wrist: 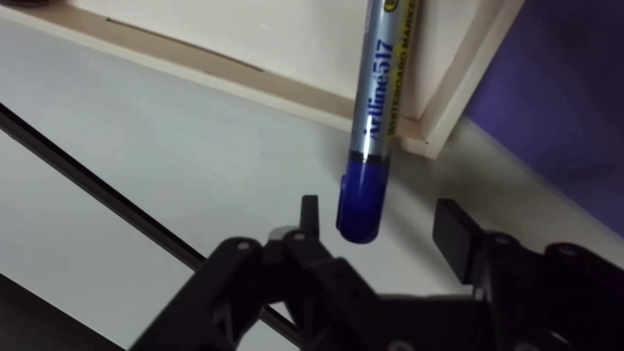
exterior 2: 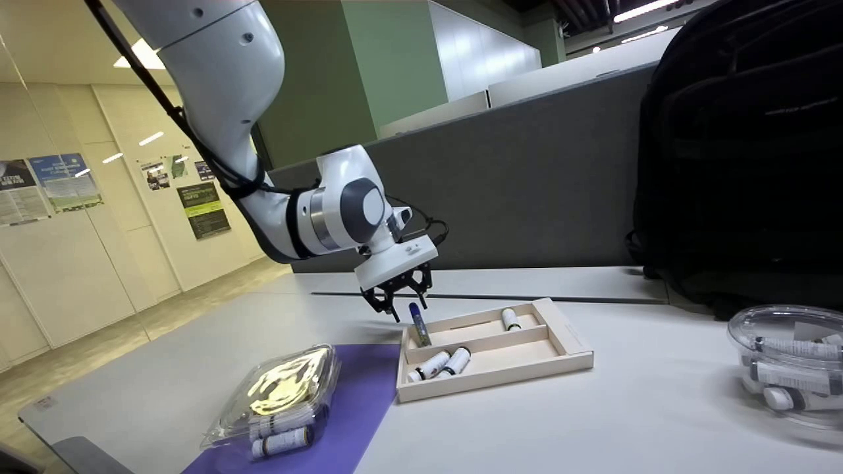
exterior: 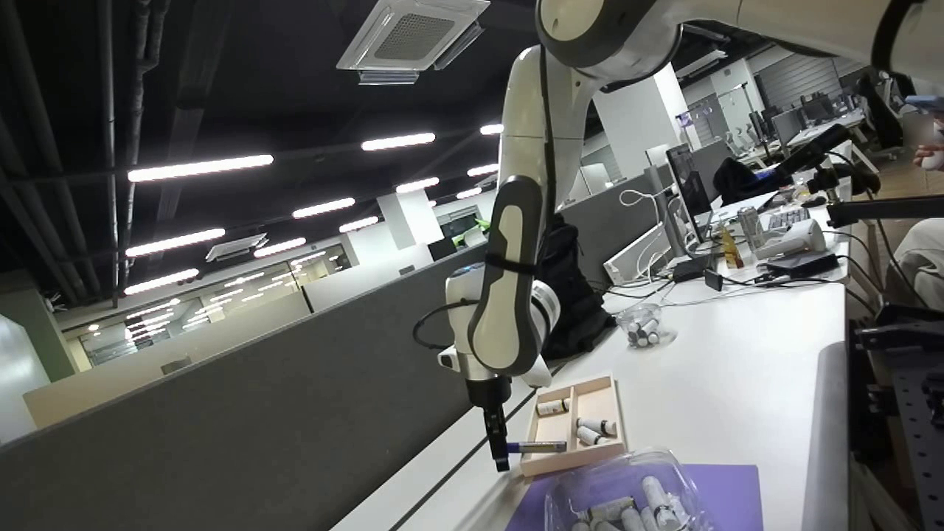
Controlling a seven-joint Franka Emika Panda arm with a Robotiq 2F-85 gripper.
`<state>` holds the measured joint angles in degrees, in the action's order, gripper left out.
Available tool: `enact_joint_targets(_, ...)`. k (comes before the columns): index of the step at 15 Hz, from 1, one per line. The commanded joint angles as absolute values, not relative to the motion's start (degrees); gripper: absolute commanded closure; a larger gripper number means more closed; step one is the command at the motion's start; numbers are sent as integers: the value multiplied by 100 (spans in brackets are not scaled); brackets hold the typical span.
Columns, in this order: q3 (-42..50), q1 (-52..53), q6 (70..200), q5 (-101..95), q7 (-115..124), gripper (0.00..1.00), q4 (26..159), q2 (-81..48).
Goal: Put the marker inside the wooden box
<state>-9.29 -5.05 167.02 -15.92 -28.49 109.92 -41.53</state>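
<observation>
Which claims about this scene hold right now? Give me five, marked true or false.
1. In the wrist view, the whiteboard marker shows its cap between the open fingers. True.
2. A divider splits the wooden box in two. True.
3. The marker lies wholly inside the box. False: the cap sticks out past its edge.
4. Two white cylinders lie on the marker's side. False: only one white cylinder does.
5. A clear plastic container stands on the purple mat. True.
</observation>
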Motion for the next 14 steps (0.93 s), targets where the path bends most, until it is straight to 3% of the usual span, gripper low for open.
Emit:
enact_joint_targets(1, -990, -461, 16738, -1639, -2846, 7, 11394, -3750)
enact_joint_targets(3, -1012, -376, 16657, -1621, -2771, 0, 11570, -3524)
enact_joint_targets(14, -614, 445, 14084, -1041, -1274, 0, 11924, -2188)
